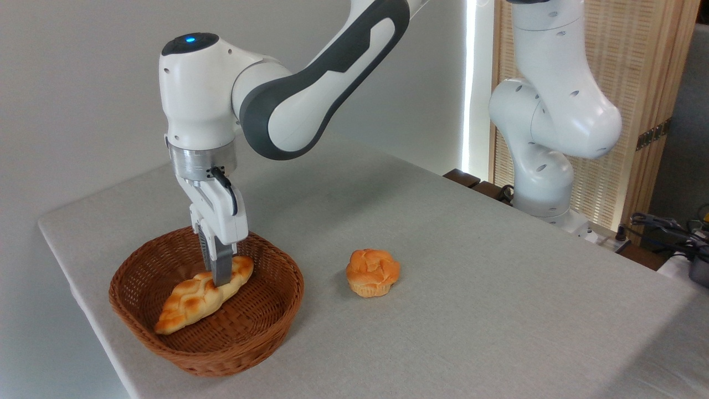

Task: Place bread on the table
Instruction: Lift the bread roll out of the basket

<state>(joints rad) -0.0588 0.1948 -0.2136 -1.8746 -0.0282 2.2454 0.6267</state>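
Note:
The bread [191, 302], a golden braided loaf with pointed ends, lies slantwise inside the brown wicker basket [260, 327] at the table's front left. My gripper [217, 271] reaches straight down into the basket. Its fingers [222, 266] straddle the loaf's upper-right half and sit against its two sides, shut on it. The loaf's lower-left tip still touches the basket floor. The far finger is partly hidden behind the near one. The table [471, 266] is covered in light grey-beige cloth.
A round muffin-shaped bun [372, 271] stands on the cloth to the right of the basket. The arm's white base [545, 183] stands at the table's far right edge, with cables and a wooden screen behind it.

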